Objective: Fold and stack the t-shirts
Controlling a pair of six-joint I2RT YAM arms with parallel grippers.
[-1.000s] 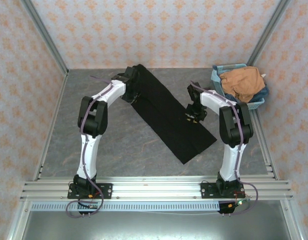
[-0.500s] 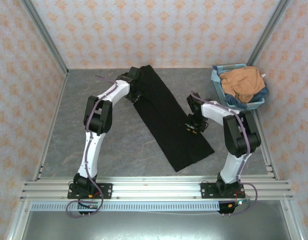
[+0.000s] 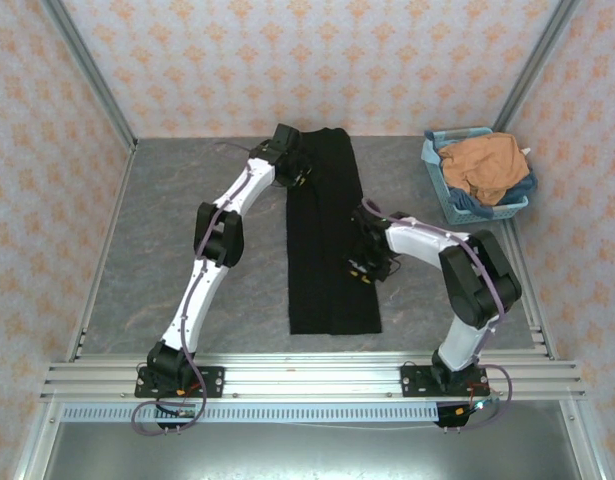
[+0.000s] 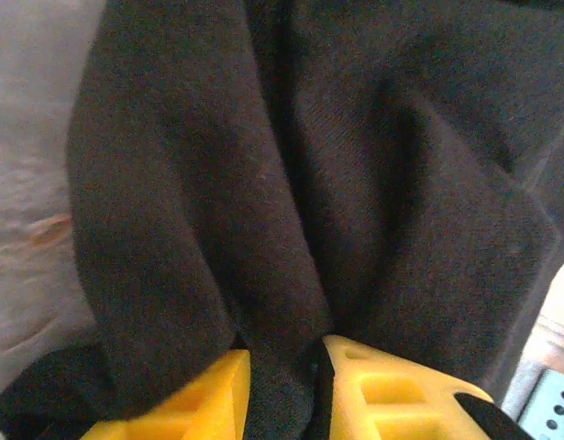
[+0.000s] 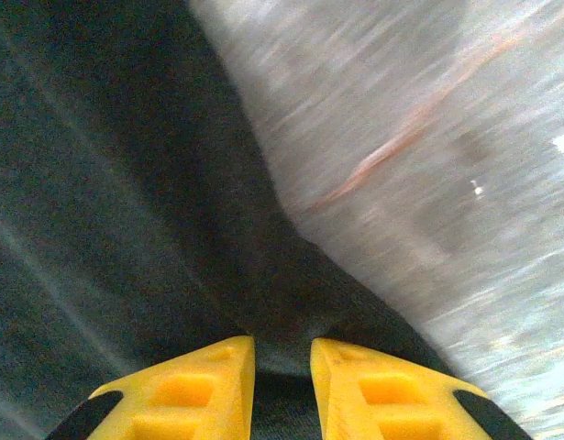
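The black t-shirt [image 3: 327,250], folded into a long narrow strip, lies flat on the table and runs straight from the back wall toward the near edge. My left gripper [image 3: 295,175] is at the strip's far left edge, partly open around a bunch of black cloth [image 4: 263,211] between its yellow fingers [image 4: 208,394]. My right gripper [image 3: 364,268] is at the strip's right edge near its middle, partly open at the hem [image 5: 282,312]. The orange-tan t-shirt [image 3: 484,163] lies crumpled in the basket at the back right.
The light-blue plastic basket [image 3: 430,157] stands in the back right corner against the wall. Grey table surface [image 3: 187,230] lies bare to the left of the strip and to its right [image 3: 437,300] near the front rail.
The black strip has swung from a diagonal to straight. My left gripper carried its far end right and back; my right gripper dragged the near part left.
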